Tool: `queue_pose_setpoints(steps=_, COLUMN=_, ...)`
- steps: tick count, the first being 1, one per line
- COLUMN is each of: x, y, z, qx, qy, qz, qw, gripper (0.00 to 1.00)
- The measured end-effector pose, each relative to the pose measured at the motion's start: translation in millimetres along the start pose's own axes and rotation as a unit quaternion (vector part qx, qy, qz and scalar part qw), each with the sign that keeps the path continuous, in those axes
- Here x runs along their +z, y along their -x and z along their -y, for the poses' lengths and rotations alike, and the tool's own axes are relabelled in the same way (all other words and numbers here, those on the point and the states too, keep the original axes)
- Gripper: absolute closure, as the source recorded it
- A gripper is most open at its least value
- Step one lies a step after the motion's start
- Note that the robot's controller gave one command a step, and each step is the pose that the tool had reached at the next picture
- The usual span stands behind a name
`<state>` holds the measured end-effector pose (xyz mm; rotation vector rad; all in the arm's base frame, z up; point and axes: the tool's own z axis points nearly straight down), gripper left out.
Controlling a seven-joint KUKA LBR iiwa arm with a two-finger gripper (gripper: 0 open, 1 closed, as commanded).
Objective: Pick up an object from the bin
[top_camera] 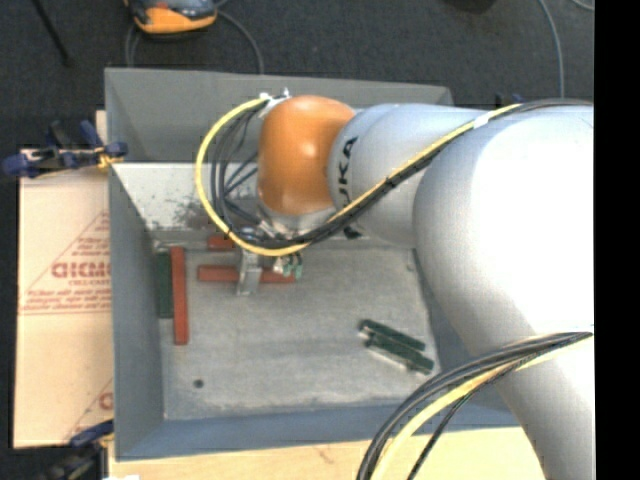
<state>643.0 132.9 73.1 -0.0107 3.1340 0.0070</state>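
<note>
Red flat bar [213, 274] lies beneath the gripper [250, 276]; whether it grips, unclear.

SITE: robotics lab | EVIDENCE: industrial arm [480, 218] over grey metal bin [135, 298] | cabled orange handheld units [168, 3] on dark floor [350, 28], beyond pincer [255, 273]

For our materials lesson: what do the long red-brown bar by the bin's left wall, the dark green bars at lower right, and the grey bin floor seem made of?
Long red-brown bar: matt, even colour, square edges; painted wood or plastic, unclear which. Dark green bars: the same look. Grey bin floor: dull sheet metal, with scuffed, speckled surface.
</note>
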Motion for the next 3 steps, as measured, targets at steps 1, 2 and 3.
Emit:
queue_pose_setpoints(steps=1, x=-41, y=4.8, z=1, qx=0.002, qy=-0.001, qz=-0.0038, qw=1.0, gripper=1.0)
queue_pose_setpoints(steps=2, x=-90, y=-4.7, z=2, qx=0.005, qy=-0.001, qz=-0.0036, qw=1.0, gripper=1.0)
queue_pose_setpoints(steps=3, x=-138, y=-5.6, z=-12, qx=0.006, qy=-0.002, qz=-0.0023, qw=1.0, gripper=1.0)
